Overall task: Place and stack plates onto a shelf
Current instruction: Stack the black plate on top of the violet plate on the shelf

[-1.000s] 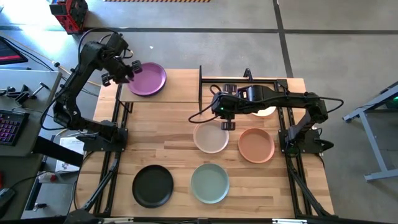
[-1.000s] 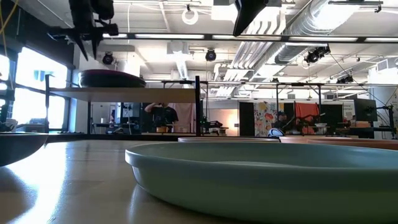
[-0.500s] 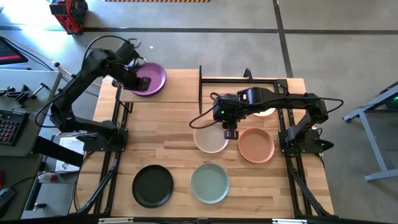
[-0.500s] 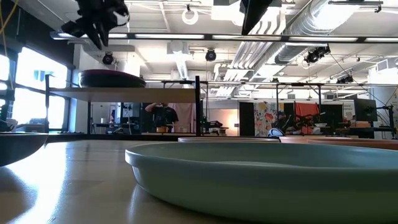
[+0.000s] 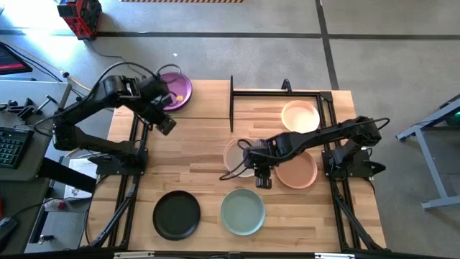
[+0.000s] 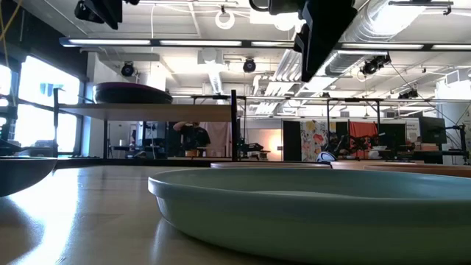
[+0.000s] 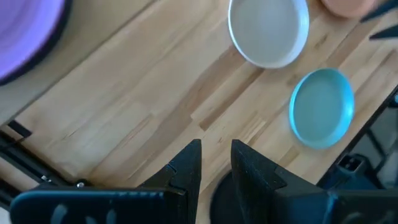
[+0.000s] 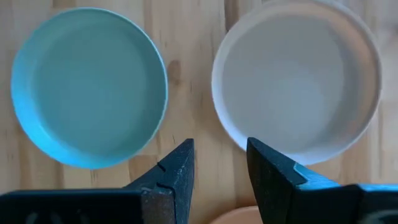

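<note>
The purple plate [image 5: 176, 88] rests on the pale shelf [image 5: 198, 106] at the table's far left; the low view shows it [image 6: 131, 93] on the plank [image 6: 147, 112]. On the tabletop lie the beige plate [image 5: 236, 157], cream plate [image 5: 300, 115], terracotta plate [image 5: 298, 169], sage plate [image 5: 242, 211] and one black plate [image 5: 177, 214]. My left gripper [image 5: 164, 124] hangs open and empty, near of the purple plate [image 7: 25, 37]. My right gripper [image 5: 262, 176] hovers open between the beige plate [image 8: 298, 84] and the sage plate [image 8: 90, 87]. The other black plates are not visible.
Thin black upright bars [image 5: 231, 104] stand at the shelf's right end. Black frame rails [image 5: 136, 155] run down both sides of the table. Bare tabletop lies between the shelf and the black plate. A person stands far off in the room [image 6: 193, 136].
My left gripper has drawn away from the purple plate, moving right and toward the near edge; the plate stays on the shelf. My right gripper has swung from beside the cream plate toward the near edge, past the beige plate, uncovering the cream plate.
</note>
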Robot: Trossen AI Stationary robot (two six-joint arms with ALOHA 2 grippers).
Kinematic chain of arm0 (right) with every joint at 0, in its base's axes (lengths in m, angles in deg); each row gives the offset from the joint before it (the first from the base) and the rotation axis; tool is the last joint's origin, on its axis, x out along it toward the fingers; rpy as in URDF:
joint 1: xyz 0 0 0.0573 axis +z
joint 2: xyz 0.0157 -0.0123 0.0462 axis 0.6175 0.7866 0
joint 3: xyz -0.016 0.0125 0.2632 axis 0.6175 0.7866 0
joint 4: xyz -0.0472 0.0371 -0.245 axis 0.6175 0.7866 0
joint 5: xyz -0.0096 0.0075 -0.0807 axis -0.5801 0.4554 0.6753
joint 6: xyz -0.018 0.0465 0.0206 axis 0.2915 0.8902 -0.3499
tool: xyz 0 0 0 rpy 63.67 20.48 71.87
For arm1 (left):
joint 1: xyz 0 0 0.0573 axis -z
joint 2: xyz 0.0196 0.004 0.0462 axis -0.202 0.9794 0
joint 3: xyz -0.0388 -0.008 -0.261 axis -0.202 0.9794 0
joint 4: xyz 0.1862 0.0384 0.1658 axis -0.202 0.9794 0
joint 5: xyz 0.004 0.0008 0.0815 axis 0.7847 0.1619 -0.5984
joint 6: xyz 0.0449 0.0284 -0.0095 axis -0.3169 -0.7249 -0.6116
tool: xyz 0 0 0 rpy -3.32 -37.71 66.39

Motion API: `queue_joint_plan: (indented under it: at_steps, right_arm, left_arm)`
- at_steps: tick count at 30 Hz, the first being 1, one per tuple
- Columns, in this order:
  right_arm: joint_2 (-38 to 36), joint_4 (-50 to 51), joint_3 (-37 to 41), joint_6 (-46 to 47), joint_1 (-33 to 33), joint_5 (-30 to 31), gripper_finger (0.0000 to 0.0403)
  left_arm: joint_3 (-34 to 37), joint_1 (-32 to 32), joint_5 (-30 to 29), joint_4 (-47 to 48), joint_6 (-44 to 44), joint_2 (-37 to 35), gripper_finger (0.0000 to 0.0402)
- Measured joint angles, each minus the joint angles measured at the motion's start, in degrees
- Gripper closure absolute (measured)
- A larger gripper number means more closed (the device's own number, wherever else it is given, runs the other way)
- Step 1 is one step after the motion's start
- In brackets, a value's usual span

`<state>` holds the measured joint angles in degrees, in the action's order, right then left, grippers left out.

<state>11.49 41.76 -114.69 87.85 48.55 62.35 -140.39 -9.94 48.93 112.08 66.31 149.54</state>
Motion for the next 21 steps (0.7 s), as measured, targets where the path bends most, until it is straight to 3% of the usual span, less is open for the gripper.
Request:
queue_joint_plan:
  at_steps: [8,21]
  right_arm:
    - [0.0,-1.2,3.1,6.8,3.3,5.4,0.0277]
    - [0.0,-2.6,3.1,8.6,4.4,5.7,0.0277]
  left_arm:
    - [8.3,14.5,-1.8,-4.1,7.9,0.0,0.0328]
    - [24.0,35.0,-1.8,-20.0,17.7,0.0,0.0328]
